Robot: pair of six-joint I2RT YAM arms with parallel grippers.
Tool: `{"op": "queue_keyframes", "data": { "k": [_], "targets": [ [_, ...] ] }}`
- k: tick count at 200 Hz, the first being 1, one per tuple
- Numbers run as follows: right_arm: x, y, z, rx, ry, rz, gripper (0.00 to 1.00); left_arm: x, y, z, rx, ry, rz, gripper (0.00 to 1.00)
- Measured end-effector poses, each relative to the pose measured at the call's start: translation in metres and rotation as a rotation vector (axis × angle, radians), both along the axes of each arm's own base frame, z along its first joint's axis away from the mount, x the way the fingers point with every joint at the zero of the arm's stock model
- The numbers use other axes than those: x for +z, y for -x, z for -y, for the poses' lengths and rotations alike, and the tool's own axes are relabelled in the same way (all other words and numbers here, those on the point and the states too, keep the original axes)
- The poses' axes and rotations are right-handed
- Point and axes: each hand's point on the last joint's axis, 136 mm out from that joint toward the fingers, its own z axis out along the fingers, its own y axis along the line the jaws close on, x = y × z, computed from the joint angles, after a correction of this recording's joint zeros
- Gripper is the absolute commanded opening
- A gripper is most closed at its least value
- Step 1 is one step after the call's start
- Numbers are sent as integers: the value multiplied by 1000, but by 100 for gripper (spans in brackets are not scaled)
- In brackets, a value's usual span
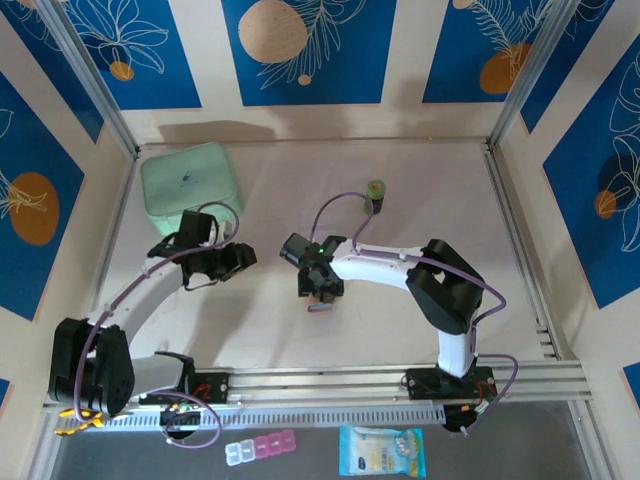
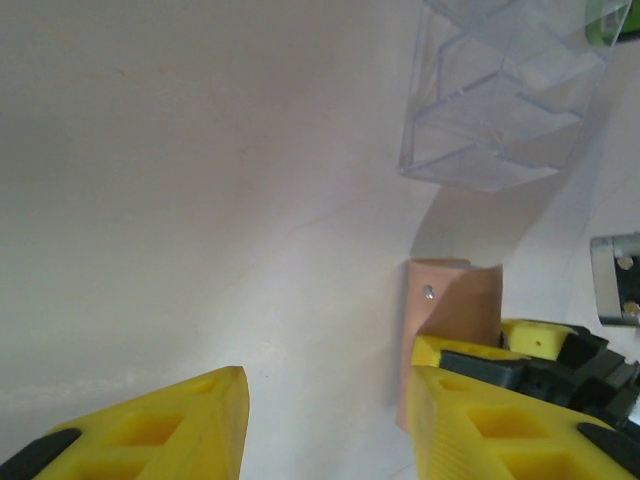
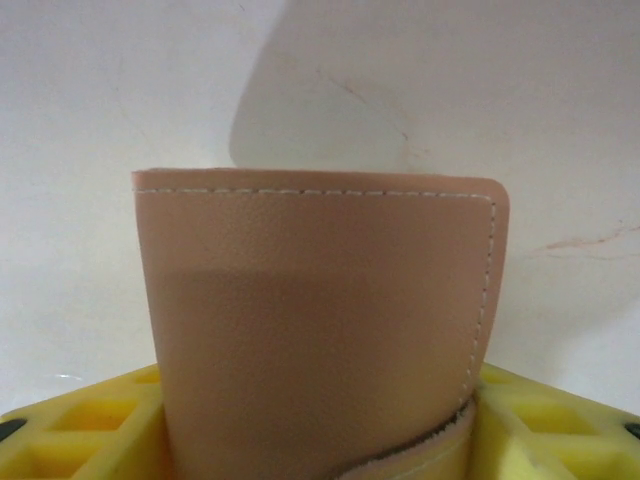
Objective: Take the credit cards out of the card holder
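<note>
The flat cream-white table top [image 1: 420,200] fills the middle. Tall walls stand at the far side, the left and the right. They are cream, with big blue panels [image 1: 330,60] on them. The panels have white leaf drawings and round orange spots [image 1: 272,30]. Thin grey metal posts [image 1: 88,80] lean up from the two far corners. A long silver metal rail [image 1: 340,378] lies along the near edge. The light is soft and makes pale shadows on the table top.
</note>
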Motion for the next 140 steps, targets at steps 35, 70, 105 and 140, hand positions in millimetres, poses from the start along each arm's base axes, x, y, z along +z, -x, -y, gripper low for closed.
{"op": "queue_keyframes", "data": {
  "k": [35, 70, 105, 140],
  "targets": [
    [-3, 1, -1, -1, 4, -4, 63, 0, 8, 22, -50, 2, 5, 46],
    [-2, 2, -4, 8, 1, -1, 66, -4, 12, 35, -66, -2, 4, 46],
    [-4, 6, -4, 17, 3, -9, 81, -8, 12, 33, -41, -14, -6, 46],
    [-1, 9, -1, 27, 3, -12, 84, -7, 12, 38, -41, -13, 5, 41]
  ]
}}
